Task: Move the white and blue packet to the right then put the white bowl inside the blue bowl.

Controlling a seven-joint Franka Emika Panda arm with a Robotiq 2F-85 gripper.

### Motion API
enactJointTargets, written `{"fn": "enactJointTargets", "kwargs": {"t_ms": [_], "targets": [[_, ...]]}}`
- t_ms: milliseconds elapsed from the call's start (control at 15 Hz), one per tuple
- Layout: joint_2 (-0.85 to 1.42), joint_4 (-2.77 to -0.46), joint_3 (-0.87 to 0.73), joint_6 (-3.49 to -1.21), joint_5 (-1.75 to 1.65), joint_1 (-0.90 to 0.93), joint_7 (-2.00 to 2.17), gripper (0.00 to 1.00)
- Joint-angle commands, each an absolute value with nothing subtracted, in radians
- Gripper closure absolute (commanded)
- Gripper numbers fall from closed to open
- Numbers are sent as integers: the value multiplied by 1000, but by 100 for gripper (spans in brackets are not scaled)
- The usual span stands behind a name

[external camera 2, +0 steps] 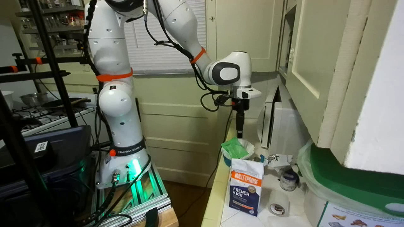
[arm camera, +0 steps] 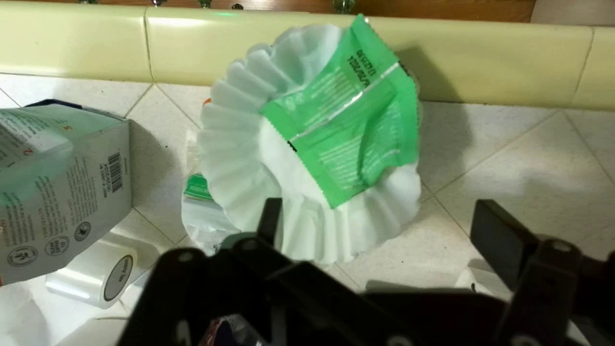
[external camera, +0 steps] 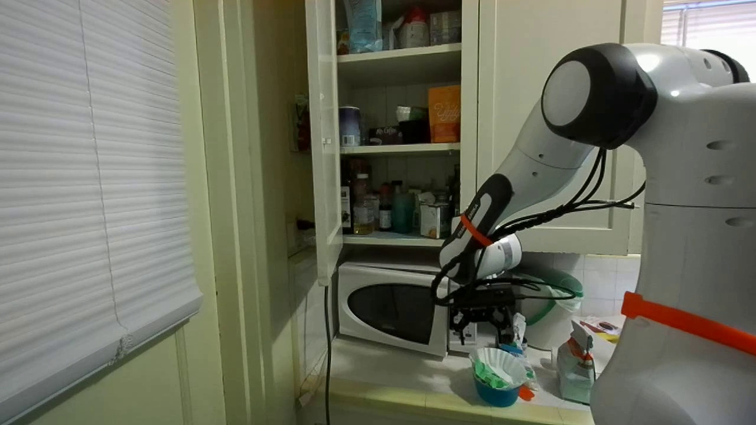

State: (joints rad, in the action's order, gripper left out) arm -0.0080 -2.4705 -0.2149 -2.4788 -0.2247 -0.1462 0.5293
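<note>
The whitish fluted bowl (arm camera: 240,158), looking like a paper filter, sits inside the blue bowl (external camera: 496,394) near the counter's front edge. The white bowl also shows in both exterior views (external camera: 502,363) (external camera 2: 248,146). A green sachet (arm camera: 355,120) lies in it. The blue bowl is mostly hidden in the wrist view. The white and blue packet (external camera 2: 246,187) stands upright beside the bowls, apart from them; it also shows in the wrist view (arm camera: 72,192). My gripper (arm camera: 384,223) is open and empty, above the bowls' back side, one finger overlapping the white rim in the wrist view.
A microwave (external camera: 393,310) stands behind the bowls, under an open cabinet door (external camera: 325,147). A tape roll (external camera 2: 278,203), a small jar (external camera 2: 288,180) and a bin with a green lid (external camera 2: 353,179) stand near the packet. Yellow tile (arm camera: 480,62) edges the counter.
</note>
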Motion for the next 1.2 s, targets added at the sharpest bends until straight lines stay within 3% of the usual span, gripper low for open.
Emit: {"fn": "enactJointTargets", "kwargs": {"t_ms": [0,1133], "targets": [[-98,-2535,-202,-2500,-224,-167,502,0],[-302,-2674,-195,-2540,-192,-267,321,0]]}}
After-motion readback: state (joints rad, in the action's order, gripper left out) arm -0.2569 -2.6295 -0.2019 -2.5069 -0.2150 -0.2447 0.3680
